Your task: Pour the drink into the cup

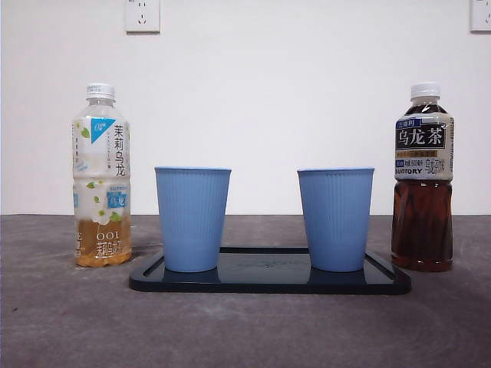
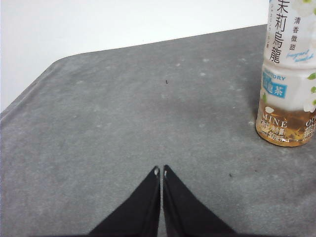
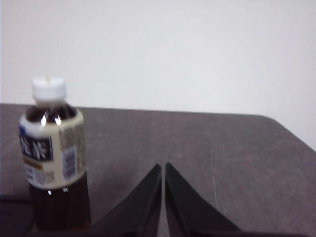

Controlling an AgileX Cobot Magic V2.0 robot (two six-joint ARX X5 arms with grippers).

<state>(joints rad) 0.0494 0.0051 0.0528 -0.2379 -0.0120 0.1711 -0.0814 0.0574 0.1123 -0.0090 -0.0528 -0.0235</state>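
Two blue ribbed cups, one on the left (image 1: 192, 218) and one on the right (image 1: 335, 218), stand upright on a black tray (image 1: 268, 282). Left of the tray stands a capped jasmine tea bottle (image 1: 101, 176), nearly empty with a little amber drink at the bottom. A capped dark oolong tea bottle (image 1: 423, 178), mostly full, stands right of the tray. My left gripper (image 2: 160, 171) is shut and empty, apart from the jasmine bottle (image 2: 291, 74). My right gripper (image 3: 163, 168) is shut and empty beside the dark bottle (image 3: 54, 158). Neither arm shows in the front view.
Grey table surface (image 1: 245, 330) runs in front of the tray. A white wall with two power sockets (image 1: 143, 15) is behind. The table's rounded corner (image 2: 54, 64) shows in the left wrist view.
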